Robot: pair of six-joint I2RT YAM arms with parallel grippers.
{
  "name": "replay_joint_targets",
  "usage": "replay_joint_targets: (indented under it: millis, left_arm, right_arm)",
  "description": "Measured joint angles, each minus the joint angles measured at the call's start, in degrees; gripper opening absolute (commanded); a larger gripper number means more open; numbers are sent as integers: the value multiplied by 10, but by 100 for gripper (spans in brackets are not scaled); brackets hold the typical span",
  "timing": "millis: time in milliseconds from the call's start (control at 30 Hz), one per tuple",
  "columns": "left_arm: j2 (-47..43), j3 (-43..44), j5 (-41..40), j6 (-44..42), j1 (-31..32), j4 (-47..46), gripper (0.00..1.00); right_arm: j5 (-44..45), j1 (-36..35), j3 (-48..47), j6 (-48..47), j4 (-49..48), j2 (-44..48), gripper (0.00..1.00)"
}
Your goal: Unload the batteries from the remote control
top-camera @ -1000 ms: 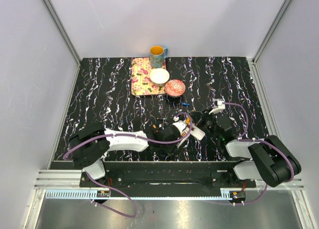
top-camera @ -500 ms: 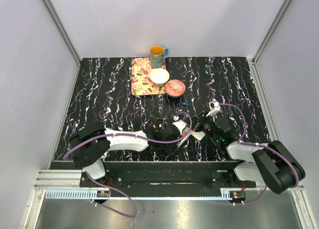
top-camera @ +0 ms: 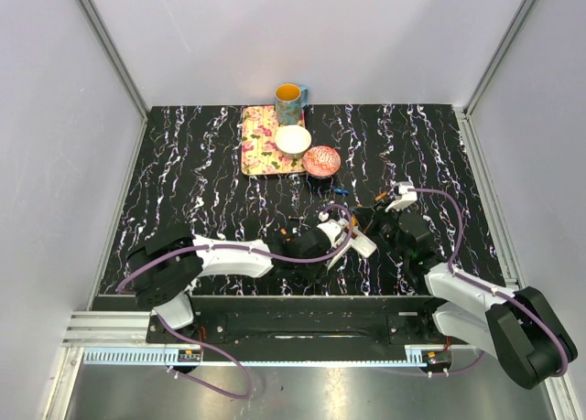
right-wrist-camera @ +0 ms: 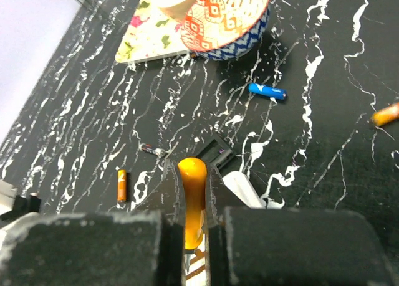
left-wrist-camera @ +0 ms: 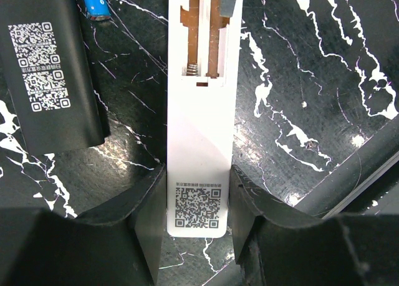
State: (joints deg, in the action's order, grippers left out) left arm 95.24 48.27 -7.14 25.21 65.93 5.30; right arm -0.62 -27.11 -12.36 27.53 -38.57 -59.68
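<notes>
- Left fingers (left-wrist-camera: 140, 217) are clamping the tail end of the white remote (left-wrist-camera: 201, 149), with its bay facing up and open.
- Right fingers (right-wrist-camera: 262, 242) are squeezing together on the orange-handled screwdriver (right-wrist-camera: 192, 192). Its tip is out of that camera's sight.
- No batteries are sitting in the bay against the springs (left-wrist-camera: 192, 68). A blue cell (right-wrist-camera: 267, 91) and an orange cell (right-wrist-camera: 121, 185) are lying loose on the counter (right-wrist-camera: 324, 143).
- Risk: the remote is being held at one end only, so prying could pivot it. A slipping tip could bend the springs.
</notes>
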Motion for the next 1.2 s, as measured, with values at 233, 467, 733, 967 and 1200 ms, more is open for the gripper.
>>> replay_joint_targets:
  millis: [233, 467, 733, 967, 1200]
  left_arm:
    - [1, 0, 0, 0, 0, -1, 0]
    - [0, 0, -2, 1, 0, -1, 0]
    - [-33, -39, -11, 11, -1, -23, 0]
    - [-156, -98, -27, 12, -31, 32, 0]
    - [-255, -99, -32, 8, -131, 42, 0]
  right_arm:
    - [13, 0, 0, -14, 5, -16, 0]
    - [13, 2, -11, -18, 9, -16, 0]
    - [12, 14, -23, -17, 17, -5, 0]
    - [13, 24, -37, -16, 27, 24, 0]
    - [13, 31, -43, -16, 41, 26, 0]
